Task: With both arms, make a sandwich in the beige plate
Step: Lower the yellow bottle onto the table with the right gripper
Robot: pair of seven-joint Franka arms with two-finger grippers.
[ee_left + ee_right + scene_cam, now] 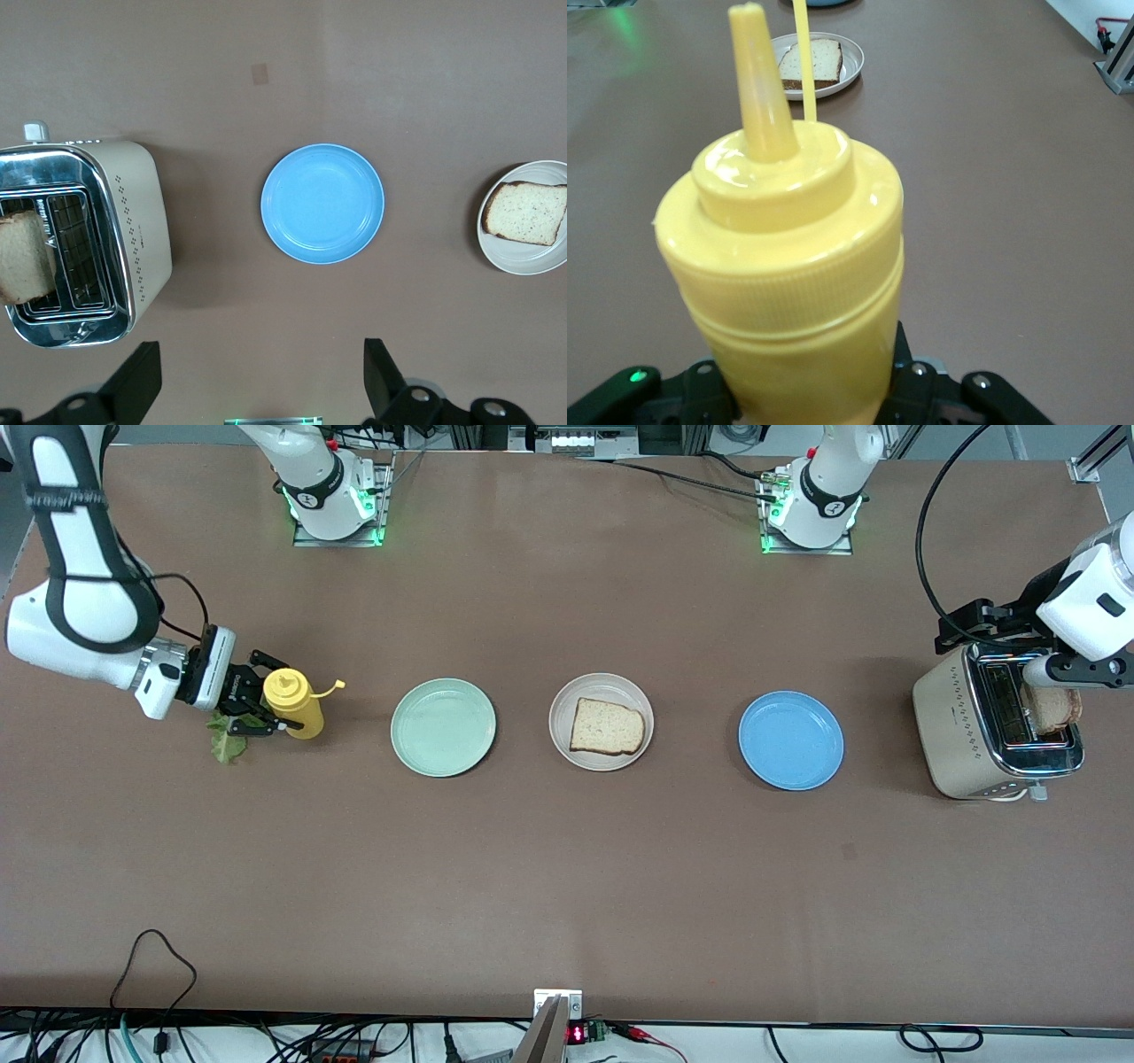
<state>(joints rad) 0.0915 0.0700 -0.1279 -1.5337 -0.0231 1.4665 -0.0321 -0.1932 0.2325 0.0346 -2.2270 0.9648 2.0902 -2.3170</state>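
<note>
1. A brown table (567, 868) is seen, with the two arm bases standing along its edge farthest from the front camera.
2. A beige toaster (961, 731) is set at the left arm's end of the table; a slice of bread (1054, 708) is seen sticking up out of one of its slots.
3. The left gripper (257, 385) is held in the air near the toaster, with its fingers spread wide and nothing between them; in the left wrist view bare table is seen between the fingers.
4. The right gripper (248, 704) is seen at the right arm's end of the table, clenched around a yellow squeeze bottle (294, 701). The bottle's pointed nozzle (764, 88) is uncapped, and the cap's strap is seen hanging out to one side.
5. Three plates are laid in a row across the middle of the table: a mint green plate (443, 727) toward the right arm's end, a blue plate (791, 740) toward the left arm's end, and the beige plate (601, 691) between them.
6. A single slice of bread (607, 727) is seen lying flat on the beige plate, with nothing on top of it.
7. A green lettuce leaf (228, 744) is seen lying on the table under the right gripper, just beside the bottle.
</note>
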